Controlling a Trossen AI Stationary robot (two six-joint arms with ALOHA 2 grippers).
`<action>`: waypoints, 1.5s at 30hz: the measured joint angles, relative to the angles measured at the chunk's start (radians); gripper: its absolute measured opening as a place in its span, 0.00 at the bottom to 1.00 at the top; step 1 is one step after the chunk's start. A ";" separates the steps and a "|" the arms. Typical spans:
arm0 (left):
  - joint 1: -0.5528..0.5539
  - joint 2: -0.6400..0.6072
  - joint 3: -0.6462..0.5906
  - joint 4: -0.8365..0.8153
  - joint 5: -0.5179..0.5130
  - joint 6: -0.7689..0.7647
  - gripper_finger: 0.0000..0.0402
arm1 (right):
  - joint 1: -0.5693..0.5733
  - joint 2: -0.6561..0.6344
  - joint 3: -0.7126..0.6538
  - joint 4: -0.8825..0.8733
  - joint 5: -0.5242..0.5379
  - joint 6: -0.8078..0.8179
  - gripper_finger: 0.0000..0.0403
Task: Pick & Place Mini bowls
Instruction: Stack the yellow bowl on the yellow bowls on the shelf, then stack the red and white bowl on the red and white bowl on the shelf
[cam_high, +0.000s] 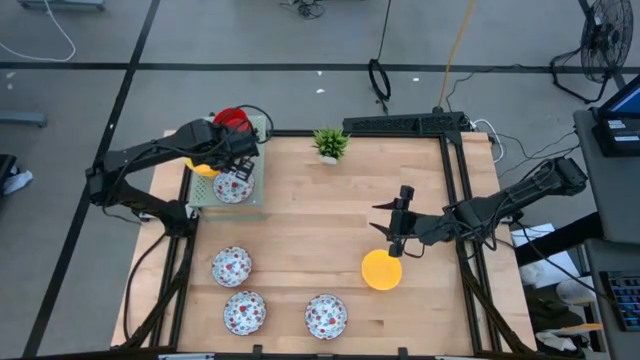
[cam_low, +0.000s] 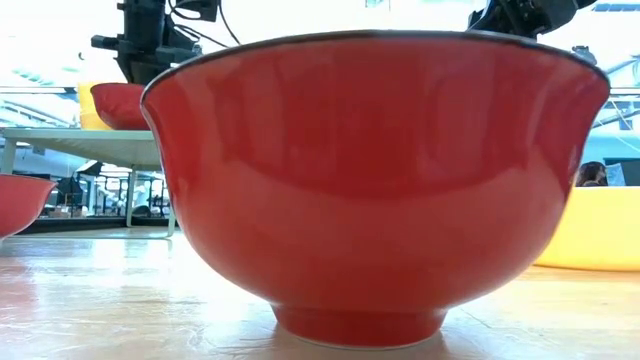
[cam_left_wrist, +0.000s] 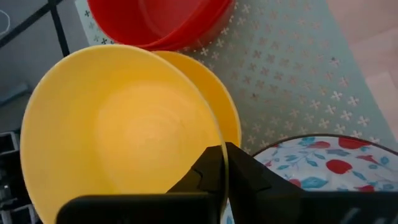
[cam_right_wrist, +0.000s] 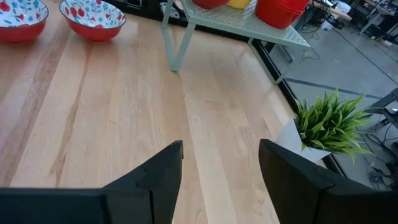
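Over at the far left corner of the counter (cam_high: 300, 215) the left claw (cam_high: 222, 165) sits above a small raised shelf (cam_high: 255, 190), clamped onto the rim of a yellow bowl (cam_left_wrist: 124, 130); one dark finger (cam_left_wrist: 214, 177) is inside the bowl and the rim runs right through the grip. That bowl is nested in a second yellow one (cam_left_wrist: 227, 109) underneath it, with a stack of red bowls (cam_high: 232, 119) just beside on the same shelf, and a flowered bowl (cam_high: 231, 187) touching close on the other side. The right claw (cam_high: 396, 243) hangs open over the right half of the counter, fingers spread with nothing between them, right next to another yellow bowl (cam_high: 381, 270) that sits on the wood. Three more flowered bowls (cam_high: 232, 265) rest along the near left part of the counter, well apart from both claws. A little green plant (cam_high: 330, 143) stands at the far edge.
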 joint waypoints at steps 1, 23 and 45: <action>0.000 0.000 0.000 0.000 0.001 0.000 0.05 | 0.000 0.000 0.000 0.000 0.000 0.000 0.49; 0.000 0.000 0.000 0.001 0.021 0.000 0.18 | 0.000 0.000 0.000 0.000 -0.078 0.029 0.49; -0.118 -0.001 0.054 0.217 0.171 0.013 0.30 | 0.000 0.000 0.001 0.000 -0.077 0.034 0.49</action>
